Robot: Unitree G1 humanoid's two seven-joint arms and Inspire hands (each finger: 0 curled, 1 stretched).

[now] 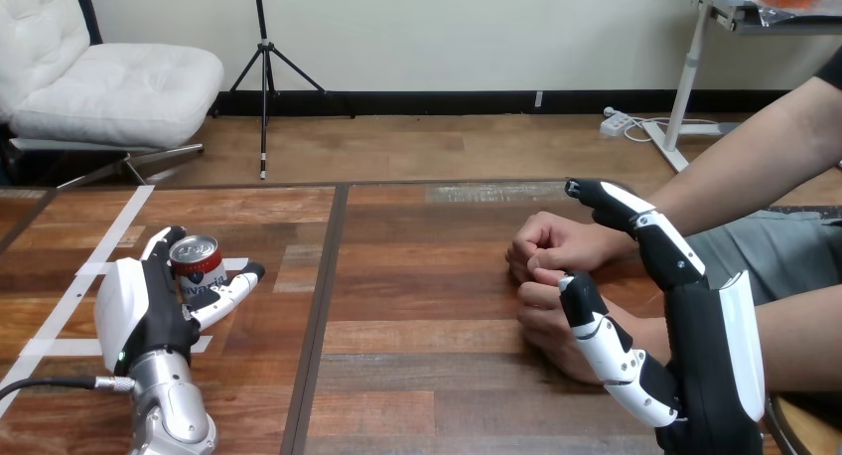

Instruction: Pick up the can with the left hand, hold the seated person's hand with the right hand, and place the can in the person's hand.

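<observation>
Fingers (159,242) and thumb of the left hand (149,316) were spread open on either side of the can (195,259), which stood upright on the desk (417,306) just ahead of that hand's palm. The right hand (705,346) was spread open, the person's hands (551,251) bunched together on the desk beyond and below its fingers and thumb; it was not touching them.

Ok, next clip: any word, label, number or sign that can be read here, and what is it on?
On the can: dark lettering on a white band, partly covered by the left hand spread open around it; too small and cut off to read.
On the table, the white tape strips and the right hand: no text.
</observation>
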